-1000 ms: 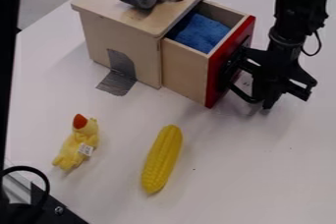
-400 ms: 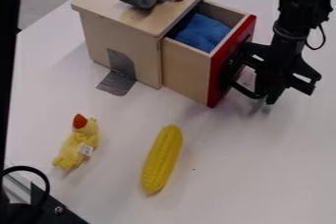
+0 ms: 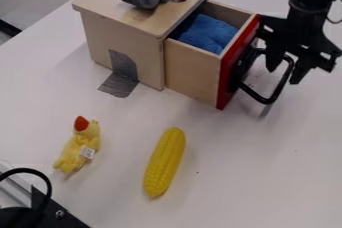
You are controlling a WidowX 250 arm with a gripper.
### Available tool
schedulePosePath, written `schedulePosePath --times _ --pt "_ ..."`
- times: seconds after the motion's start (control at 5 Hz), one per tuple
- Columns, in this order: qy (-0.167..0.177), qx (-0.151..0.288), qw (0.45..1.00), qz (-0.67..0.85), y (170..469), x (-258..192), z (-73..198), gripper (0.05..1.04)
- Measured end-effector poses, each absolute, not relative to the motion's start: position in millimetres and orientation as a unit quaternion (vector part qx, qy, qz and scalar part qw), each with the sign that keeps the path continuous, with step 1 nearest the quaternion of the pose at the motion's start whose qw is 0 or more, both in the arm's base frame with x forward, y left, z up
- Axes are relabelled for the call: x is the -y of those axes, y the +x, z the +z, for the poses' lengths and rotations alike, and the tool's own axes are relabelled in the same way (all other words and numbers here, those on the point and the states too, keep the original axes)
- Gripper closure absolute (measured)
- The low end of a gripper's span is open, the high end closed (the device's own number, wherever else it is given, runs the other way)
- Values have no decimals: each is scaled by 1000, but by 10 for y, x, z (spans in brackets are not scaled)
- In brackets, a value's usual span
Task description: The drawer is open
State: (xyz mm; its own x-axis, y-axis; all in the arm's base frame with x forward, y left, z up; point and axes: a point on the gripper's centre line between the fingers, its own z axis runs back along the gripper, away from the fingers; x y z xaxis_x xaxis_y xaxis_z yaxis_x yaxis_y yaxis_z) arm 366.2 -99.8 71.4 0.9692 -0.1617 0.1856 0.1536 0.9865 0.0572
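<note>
the black handle (image 3: 270, 100) lies just below the gripper (image 3: 284, 75) and a little to its near-left in the view; its outer bar runs far to near, roughly along the red front (image 3: 231, 67), with the near end leaning left. the gripper is open, its fingers parted around the upper part of the bar as seen from here, though whether they touch it i can't tell. the drawer (image 3: 191, 75) is left of the gripper, pulled out to the right and slightly near from the wooden box (image 3: 123, 34). it looks well open, pale wood with a bundled blue cloth (image 3: 207, 33) inside. the task seems all but done; the next move probably calls for lifting clear, away from the box, since a sideways brush to the left could nudge the drawer back in.
</note>
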Motion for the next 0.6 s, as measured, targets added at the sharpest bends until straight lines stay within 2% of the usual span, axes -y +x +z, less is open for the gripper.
schedulePosePath --times 0.2,0.4,0.6 --pt "29 100 992 -76 3619 996 857 117" --pt "26 112 992 -44 3579 992 1165 83" --pt "15 103 994 -16 3512 968 1268 83"
